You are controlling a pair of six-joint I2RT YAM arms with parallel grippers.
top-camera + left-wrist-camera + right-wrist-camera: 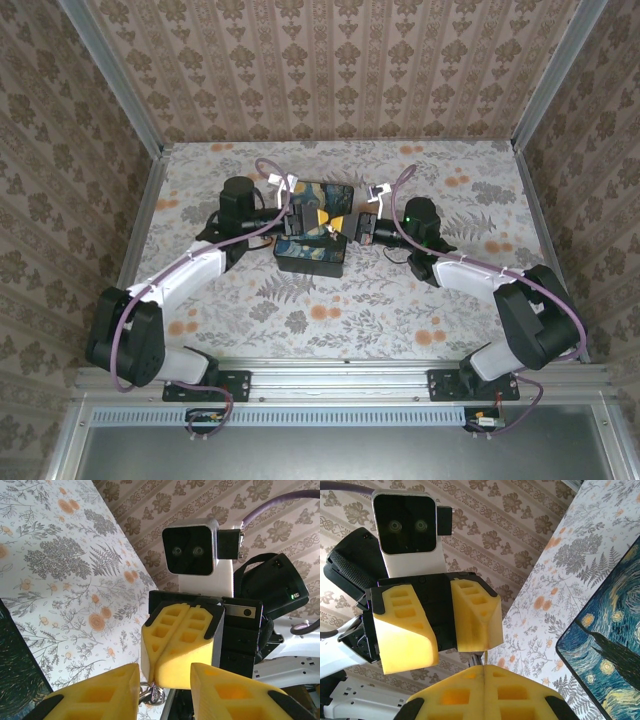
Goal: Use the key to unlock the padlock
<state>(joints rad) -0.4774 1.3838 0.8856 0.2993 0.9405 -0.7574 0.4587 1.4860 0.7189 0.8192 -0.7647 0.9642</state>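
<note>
white arms [190, 275] with black joints, purple cables [280, 501]; left pincer [445, 650] and right pincer [165, 670] wear yellow gridded fingers [405, 640].

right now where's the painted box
In the top view the black box sits mid-table, under where the left gripper and right gripper meet; its lid shows lower right in the right wrist view.

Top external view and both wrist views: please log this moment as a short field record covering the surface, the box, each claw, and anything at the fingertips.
surface: floral-patterned table
box: black box with a blue-and-yellow painted lid, mid-table between the arms
left claw: left claw open, fingers apart, facing the right claw
right claw: right claw shut, fingers pressed together
meeting point: both claws meet tip to tip over the box
at the right claw's tips: thin metal piece, too small to identify
</note>
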